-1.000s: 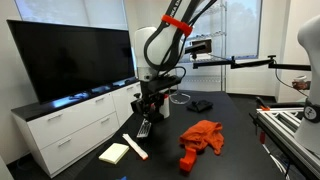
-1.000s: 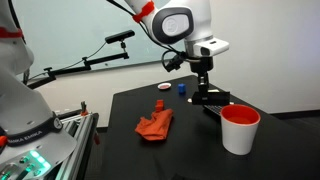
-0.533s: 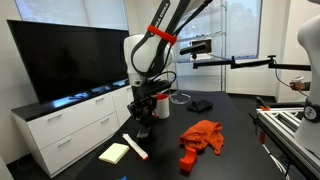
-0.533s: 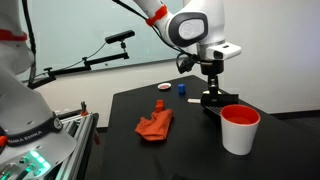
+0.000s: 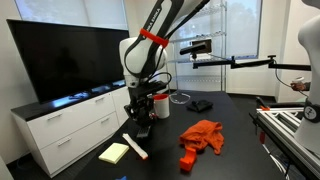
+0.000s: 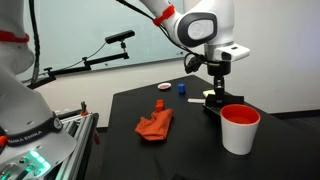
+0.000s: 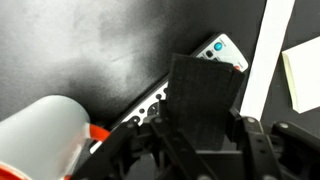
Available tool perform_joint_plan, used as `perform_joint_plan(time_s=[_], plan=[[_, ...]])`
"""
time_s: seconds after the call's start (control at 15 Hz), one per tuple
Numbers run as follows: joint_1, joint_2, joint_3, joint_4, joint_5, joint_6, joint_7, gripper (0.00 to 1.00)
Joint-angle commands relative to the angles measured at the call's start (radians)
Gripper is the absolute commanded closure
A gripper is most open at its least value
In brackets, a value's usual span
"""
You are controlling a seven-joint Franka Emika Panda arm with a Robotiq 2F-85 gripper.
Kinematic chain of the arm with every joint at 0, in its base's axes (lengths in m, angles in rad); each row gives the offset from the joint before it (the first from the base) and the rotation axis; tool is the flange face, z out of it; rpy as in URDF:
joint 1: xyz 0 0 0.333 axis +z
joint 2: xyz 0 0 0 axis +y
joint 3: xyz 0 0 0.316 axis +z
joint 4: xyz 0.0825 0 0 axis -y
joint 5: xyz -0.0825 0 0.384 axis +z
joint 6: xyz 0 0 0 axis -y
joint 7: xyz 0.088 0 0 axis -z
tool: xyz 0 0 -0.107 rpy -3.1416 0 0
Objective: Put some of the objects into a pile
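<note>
My gripper [image 5: 142, 122] hangs low over the black table, near its edge by the white cabinet; it also shows in the other exterior view [image 6: 213, 98]. In the wrist view it is shut on a flat black rectangular block [image 7: 205, 92] held between the fingers. An orange cloth [image 5: 203, 134] [image 6: 155, 124] lies crumpled mid-table, with a small red block [image 5: 187, 160] beside it. A yellow note pad [image 5: 115, 153] [image 7: 301, 68] and a white stick [image 5: 135, 146] [image 7: 266, 48] lie just past the gripper.
A red-and-white cup [image 6: 239, 128] [image 7: 45, 135] stands close to the gripper. A white device with a blue button [image 7: 221, 48] lies under the held block. A dark object [image 5: 200, 105] sits at one end of the table, a small blue thing [image 6: 181, 87] and a small dish [image 6: 165, 88] at the other. A TV [image 5: 70, 60] stands on the cabinet.
The arm has carried the black block sideways towards the cabinet side of the table, nearer the cup and the note pad. The other objects have not moved.
</note>
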Motion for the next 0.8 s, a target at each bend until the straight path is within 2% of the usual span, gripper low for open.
perform_joint_plan(time_s=[0.0,0.53,0.6,0.73], plan=[[-0.009,0.011,0.007,0.042,0.017,-0.046,-0.025,0.72],[0.018,0.023,-0.005,0.028,-0.001,-0.033,-0.005,0.72],[0.021,0.021,-0.007,0.024,-0.005,-0.030,-0.006,0.22],[0.024,0.016,-0.008,0.019,-0.007,-0.025,-0.006,0.14]])
